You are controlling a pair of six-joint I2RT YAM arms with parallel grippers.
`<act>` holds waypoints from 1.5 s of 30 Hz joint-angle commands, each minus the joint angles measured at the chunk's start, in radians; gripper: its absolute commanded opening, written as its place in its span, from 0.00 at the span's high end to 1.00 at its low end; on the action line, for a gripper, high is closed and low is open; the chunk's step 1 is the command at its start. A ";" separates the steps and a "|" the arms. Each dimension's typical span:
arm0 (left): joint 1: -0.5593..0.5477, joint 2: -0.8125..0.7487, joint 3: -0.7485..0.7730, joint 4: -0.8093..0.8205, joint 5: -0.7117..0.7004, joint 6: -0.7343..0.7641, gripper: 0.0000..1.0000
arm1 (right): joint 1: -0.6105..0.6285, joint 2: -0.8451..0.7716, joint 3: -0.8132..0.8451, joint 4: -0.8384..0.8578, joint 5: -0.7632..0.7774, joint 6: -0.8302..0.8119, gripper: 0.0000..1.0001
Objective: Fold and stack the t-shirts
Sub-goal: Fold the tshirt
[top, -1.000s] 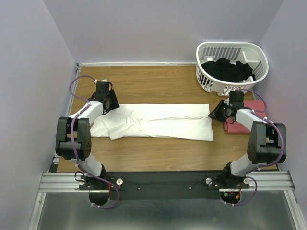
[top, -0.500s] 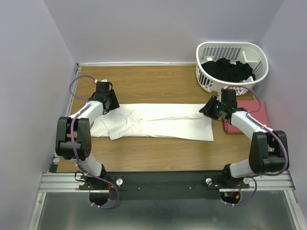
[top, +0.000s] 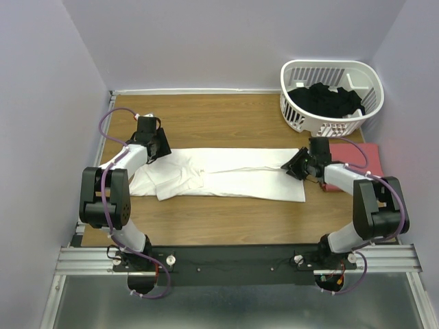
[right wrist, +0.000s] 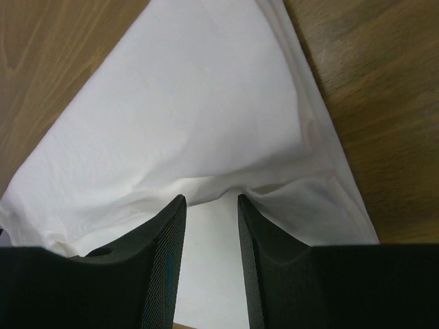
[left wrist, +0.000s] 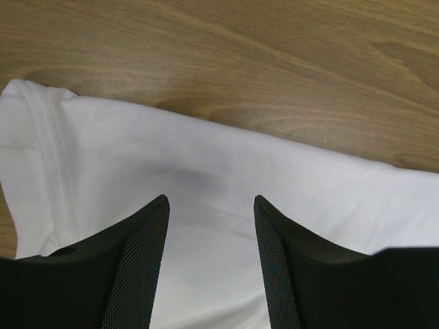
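White shirt (top: 233,175) lies as a long flat strip across mid-frame on the counter (top: 226,113), already narrowed lengthwise, with the sleeve end at frame left and the hem end at frame right. Red shirt (top: 369,152) sits folded at right-centre, partly under the right arm, and is taken as the stack base. Step in hand, as judged: the crosswise fold of the white strip, with both ends being addressed. Left fingers (left wrist: 144,260) are spread wide, hovering low over the far-left corner with smooth cloth below them and nothing pinched. Right fingers (right wrist: 164,253) stand apart with a narrower gap, their tips over the strip's mid-width, a little in from its right end, where the cloth wrinkles up; they look unclamped. Next move likely calls for both sets of fingers to drop and nip only the top edge layers, then carry one end over the other, keeping the corners level so the edges line up. Room: bare wood runs along the top and bottom of the strip. Basket (top: 295,116) of dark clothes crowds the upper right, close behind the right arm. Walls close in at frame left and right, so swings should stay inboard.
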 commanded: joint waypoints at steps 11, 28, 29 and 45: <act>0.000 -0.017 0.010 -0.002 -0.006 0.000 0.39 | 0.002 0.039 -0.011 0.111 0.087 0.059 0.68; -0.002 -0.017 0.012 -0.001 -0.001 0.003 0.39 | 0.002 0.021 0.049 0.090 0.041 0.007 1.00; -0.002 -0.017 0.010 -0.001 -0.001 0.004 0.39 | 0.002 0.019 0.058 0.078 0.037 0.002 1.00; -0.002 -0.017 0.015 -0.004 0.016 0.010 0.39 | 0.004 -0.039 0.075 -0.177 0.044 -0.046 0.99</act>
